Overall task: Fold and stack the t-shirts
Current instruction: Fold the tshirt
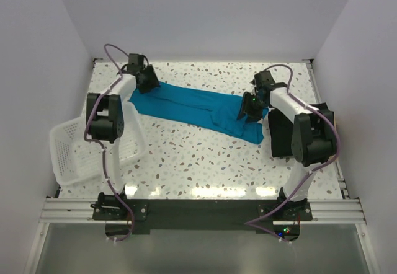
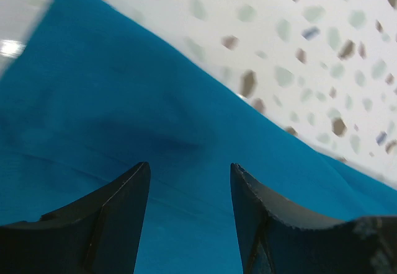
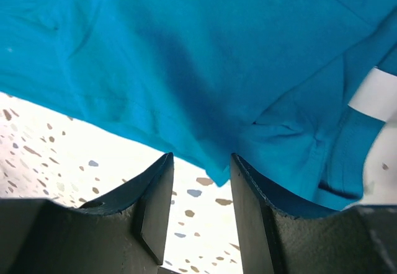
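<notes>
Left gripper (image 2: 189, 165) stands open over the teal-blue t-shirt (image 1: 192, 106), holding nothing; right gripper (image 3: 200, 156) is half open at its edge. It lies as a long creased band slanting across the speckled table (image 1: 205, 156).

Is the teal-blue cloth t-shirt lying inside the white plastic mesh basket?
No, the teal-blue cloth t-shirt lies stretched on the speckled table, outside the white plastic mesh basket.

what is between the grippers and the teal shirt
Nothing visible. The left gripper is open directly above the teal t-shirt, and the right gripper is open at the shirt's edge. In both wrist views, cloth shows right at the fingertips, with no other object between.
</notes>
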